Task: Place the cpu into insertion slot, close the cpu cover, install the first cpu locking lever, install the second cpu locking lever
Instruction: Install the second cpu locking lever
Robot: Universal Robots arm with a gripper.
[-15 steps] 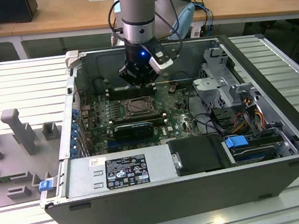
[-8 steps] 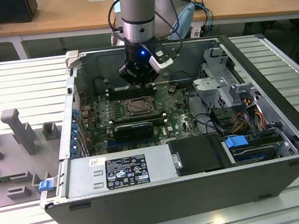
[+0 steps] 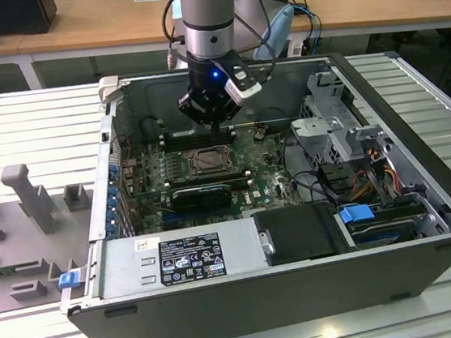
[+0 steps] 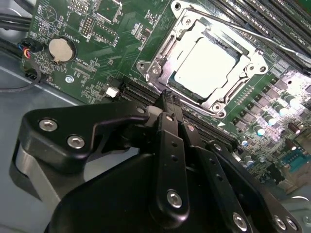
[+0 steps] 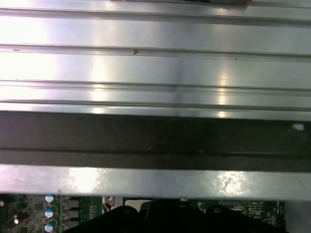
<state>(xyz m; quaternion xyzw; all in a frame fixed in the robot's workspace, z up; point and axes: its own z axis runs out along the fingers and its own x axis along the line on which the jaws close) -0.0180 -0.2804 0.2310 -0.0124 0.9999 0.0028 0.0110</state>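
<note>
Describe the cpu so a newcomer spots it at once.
Start at the green motherboard inside the open computer case. Near its middle sits a square metal-framed insertion slot, just beyond the claw. The cpu is the pale, flat, plain square in its window.

The pale silver chip point(image 4: 208, 64) lay flat in the square socket point(image 4: 182, 86) on the green board. The thin metal cover frame point(image 4: 194, 26) was down around it, the chip showing through its window.
</note>
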